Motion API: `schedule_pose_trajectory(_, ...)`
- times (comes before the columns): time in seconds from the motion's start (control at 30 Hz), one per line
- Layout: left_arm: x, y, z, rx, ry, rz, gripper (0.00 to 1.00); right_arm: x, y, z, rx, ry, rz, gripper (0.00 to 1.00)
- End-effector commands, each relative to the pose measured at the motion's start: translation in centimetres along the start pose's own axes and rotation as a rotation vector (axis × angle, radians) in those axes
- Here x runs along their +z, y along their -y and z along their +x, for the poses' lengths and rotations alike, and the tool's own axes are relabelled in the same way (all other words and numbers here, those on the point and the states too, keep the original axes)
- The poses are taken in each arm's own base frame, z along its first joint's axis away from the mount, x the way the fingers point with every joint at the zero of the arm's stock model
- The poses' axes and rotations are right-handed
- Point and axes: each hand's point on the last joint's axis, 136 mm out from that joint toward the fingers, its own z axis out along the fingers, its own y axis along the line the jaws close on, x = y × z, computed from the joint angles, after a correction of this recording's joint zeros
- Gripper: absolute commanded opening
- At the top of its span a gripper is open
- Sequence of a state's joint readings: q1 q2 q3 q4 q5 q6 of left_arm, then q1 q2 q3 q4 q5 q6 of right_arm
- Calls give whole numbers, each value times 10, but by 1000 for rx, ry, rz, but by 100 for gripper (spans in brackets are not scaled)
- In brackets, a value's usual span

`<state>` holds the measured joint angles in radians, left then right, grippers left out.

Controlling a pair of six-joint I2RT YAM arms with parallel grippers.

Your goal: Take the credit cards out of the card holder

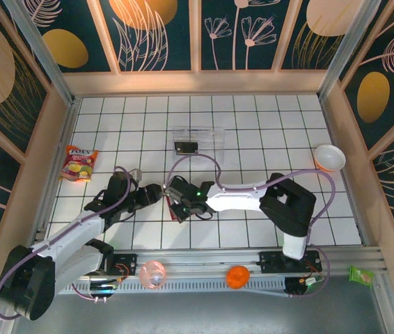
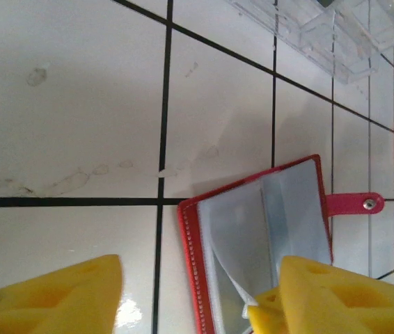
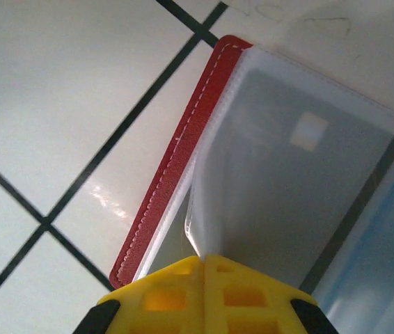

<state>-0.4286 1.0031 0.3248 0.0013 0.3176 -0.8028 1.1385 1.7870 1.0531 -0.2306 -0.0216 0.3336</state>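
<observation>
Two grippers at the open card holder [image 2: 253,216]. R gripper [image 3: 204,268] pinched shut on its clear pocket [image 3: 209,209] w/ dark credit card [image 3: 301,167] inside. L gripper [image 2: 200,278] spread wide.

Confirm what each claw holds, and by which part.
Right claw is shut on the corner of a clear plastic card sleeve in the red folding wallet. Left claw is open, gripping nothing.

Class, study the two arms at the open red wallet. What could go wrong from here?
1. The right gripper is shut on a clear sleeve corner, not on the dark card inside; pulling could lift or drag the whole card holder.
2. The left gripper is open with one finger over the holder's corner; if that is not pressing down, nothing anchors it.
</observation>
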Motion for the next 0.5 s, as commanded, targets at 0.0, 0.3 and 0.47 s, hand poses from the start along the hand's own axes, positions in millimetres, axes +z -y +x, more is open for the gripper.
schedule_pose_trajectory(0.0, 7, 15, 10, 16, -37, 71, 46, -19, -14, -22, 87, 96, -140, 0)
schedule_pose_trajectory(0.3, 25, 26, 28, 27, -92, 91, 21, -22, -7, -22, 179, 117, -163, 0)
schedule_pose_trajectory(0.47, 32, 18, 32, 19, -109, 51, 11, -22, 0, -17, 198, 112, -132, 0)
